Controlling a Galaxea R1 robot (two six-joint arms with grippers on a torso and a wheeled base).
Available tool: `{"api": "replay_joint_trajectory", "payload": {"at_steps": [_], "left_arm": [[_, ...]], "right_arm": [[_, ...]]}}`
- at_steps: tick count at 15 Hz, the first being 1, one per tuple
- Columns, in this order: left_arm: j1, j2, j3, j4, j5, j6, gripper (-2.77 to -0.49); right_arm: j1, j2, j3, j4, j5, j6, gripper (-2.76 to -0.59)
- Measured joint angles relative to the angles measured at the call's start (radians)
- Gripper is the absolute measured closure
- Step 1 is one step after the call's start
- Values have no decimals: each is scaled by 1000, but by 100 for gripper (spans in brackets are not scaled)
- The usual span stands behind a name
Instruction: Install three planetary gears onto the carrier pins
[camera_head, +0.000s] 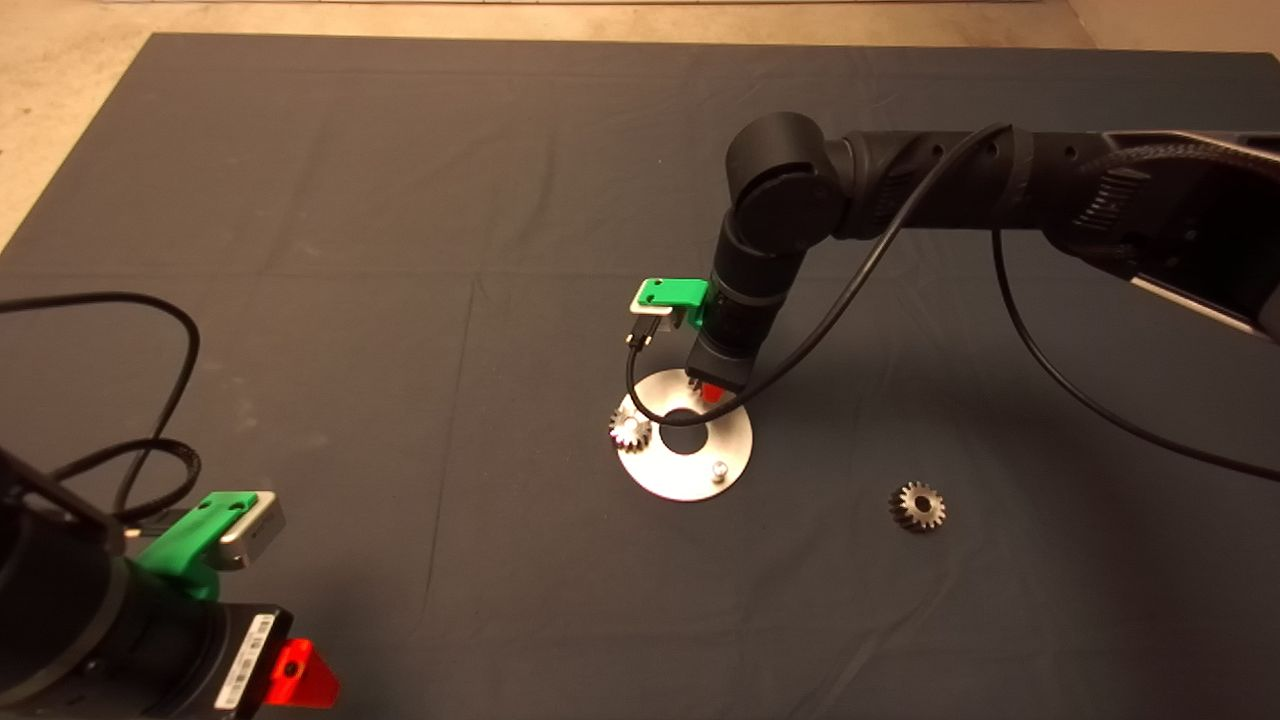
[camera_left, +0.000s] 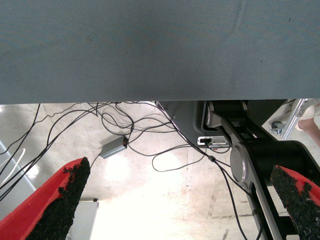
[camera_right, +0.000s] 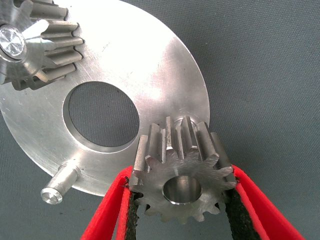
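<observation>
The silvery carrier disc lies mid-mat. One planetary gear sits on the pin at the disc's left edge. A second carrier pin stands bare. My right gripper hangs over the disc's far edge, shut on another planetary gear, which covers the rim there and hides anything under it. A third gear lies loose on the mat to the right of the disc. My left gripper is parked at the lower left, open and holding nothing.
A black cable loops from the right arm down beside the disc. The left wrist view shows the mat's edge and a floor with cables and a small grey box.
</observation>
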Motion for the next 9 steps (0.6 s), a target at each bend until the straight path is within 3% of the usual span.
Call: {"api": "replay_joint_trajectory", "payload": {"at_steps": [9], "left_arm": [[0, 0, 0, -8, 0, 0, -262]], "right_arm": [[0, 0, 0, -1, 0, 0, -102]]}}
